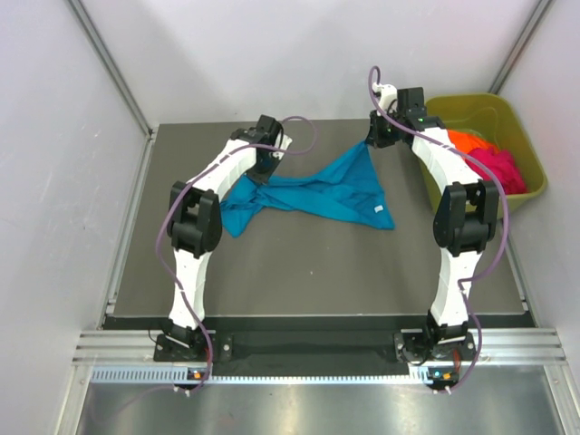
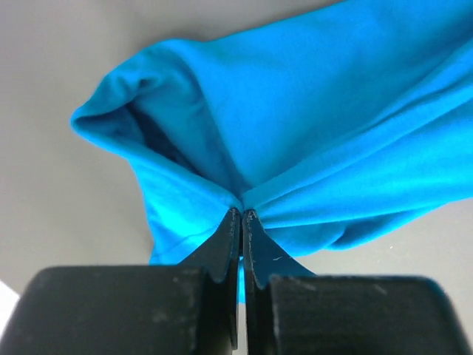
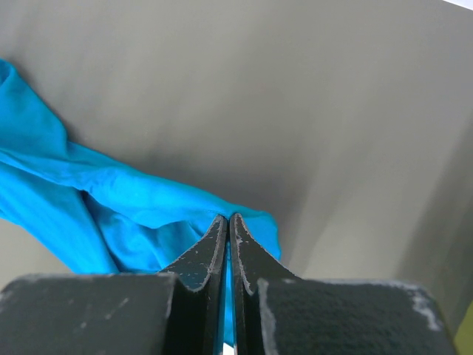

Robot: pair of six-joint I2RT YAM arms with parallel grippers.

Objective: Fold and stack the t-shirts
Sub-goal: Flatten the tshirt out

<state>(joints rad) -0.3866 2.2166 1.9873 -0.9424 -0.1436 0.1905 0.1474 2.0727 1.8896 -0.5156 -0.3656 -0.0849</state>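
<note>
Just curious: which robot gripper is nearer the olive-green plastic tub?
Right. The right gripper hangs close beside the olive-green plastic tub; the left gripper is much farther away.

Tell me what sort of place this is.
Probably a robot lab test cell, not a home: white panel walls enclose a dark matted table, the left arm and right arm are bolted to a metal rail, and an olive tub holds shirts.

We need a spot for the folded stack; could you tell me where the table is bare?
Bare: the near table between the teal t-shirt and the arm bases, and the far-left corner. Crowded: the far middle, where both arms' jaws pinch the t-shirt, and the tub.
</note>
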